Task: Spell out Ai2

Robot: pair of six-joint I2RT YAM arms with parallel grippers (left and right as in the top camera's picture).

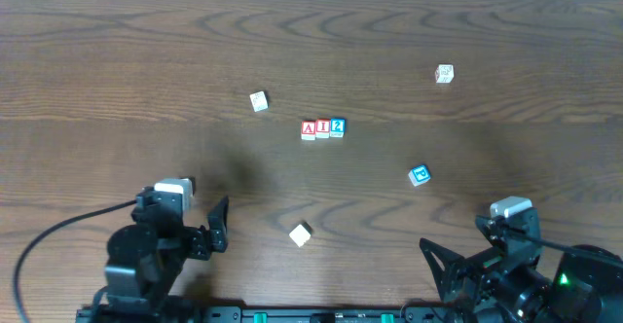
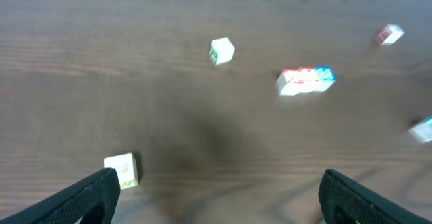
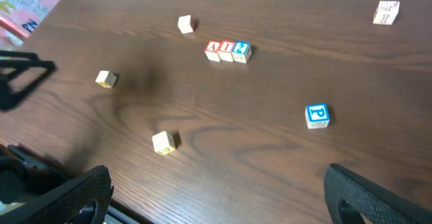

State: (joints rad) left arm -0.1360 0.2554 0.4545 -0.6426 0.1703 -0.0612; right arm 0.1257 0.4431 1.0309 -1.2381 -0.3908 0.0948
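Three letter blocks stand touching in a row at mid-table: a red A [image 1: 309, 129], a red I [image 1: 322, 128] and a blue 2 [image 1: 337, 126]. The row also shows in the left wrist view [image 2: 305, 79] and in the right wrist view [image 3: 228, 50]. My left gripper [image 1: 216, 228] [image 2: 219, 207] is open and empty at the front left, well short of the row. My right gripper [image 1: 443, 260] [image 3: 216, 197] is open and empty at the front right.
Loose blocks lie around. A pale one [image 1: 258, 101] is left of the row, one [image 1: 444, 73] is far right, a blue P block [image 1: 419, 175] [image 3: 316, 115] is right of centre, and a white one [image 1: 300, 233] [image 3: 164, 142] is in front. Another [image 2: 121, 170] [image 3: 105, 79] sits by my left finger.
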